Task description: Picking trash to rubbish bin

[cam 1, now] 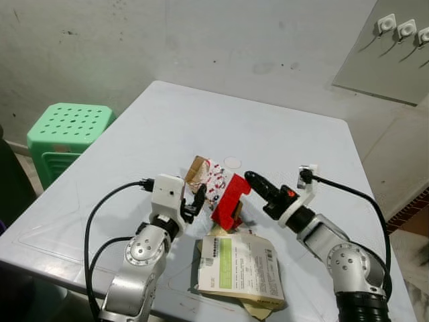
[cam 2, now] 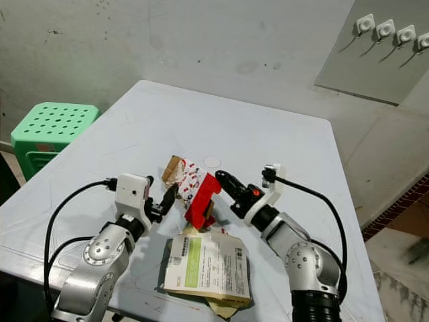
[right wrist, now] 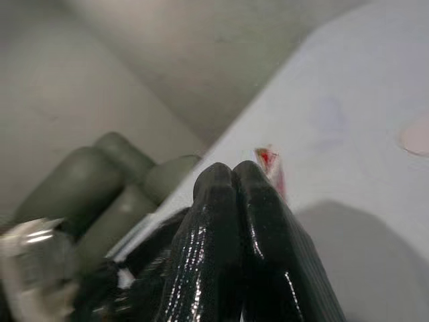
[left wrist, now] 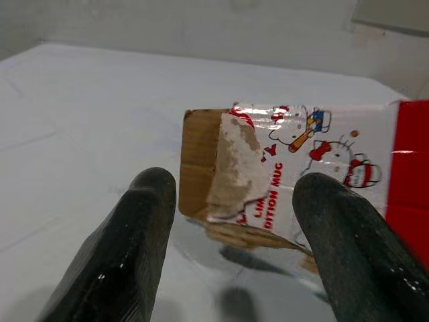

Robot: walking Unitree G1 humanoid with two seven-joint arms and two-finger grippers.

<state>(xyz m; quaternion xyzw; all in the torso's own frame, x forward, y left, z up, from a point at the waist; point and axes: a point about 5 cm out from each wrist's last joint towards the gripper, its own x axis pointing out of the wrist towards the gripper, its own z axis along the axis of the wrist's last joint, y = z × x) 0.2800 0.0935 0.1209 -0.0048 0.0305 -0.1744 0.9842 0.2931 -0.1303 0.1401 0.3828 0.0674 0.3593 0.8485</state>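
A torn carton [cam 1: 230, 199], red at one end and white with cartoon prints at the other [left wrist: 295, 161], rests tilted on the middle of the white table [cam 1: 234, 127]. My right gripper [cam 1: 249, 177] is shut, empty, by its red upper edge; a thin red-and-white sliver [right wrist: 270, 161] shows past the closed fingertips. My left gripper [cam 1: 199, 199] is open just left of the carton. In the left wrist view its two black fingers [left wrist: 127, 248] straddle the brown torn end without touching it. A flat paper package [cam 1: 240, 268] with a green label lies below the carton.
A small white disc [cam 1: 232, 162] lies on the table behind the carton. A green plastic stool [cam 1: 67, 131] stands off the table's left side. A grey wall runs behind, with a panel of hooks [cam 1: 402, 30] at the upper right.
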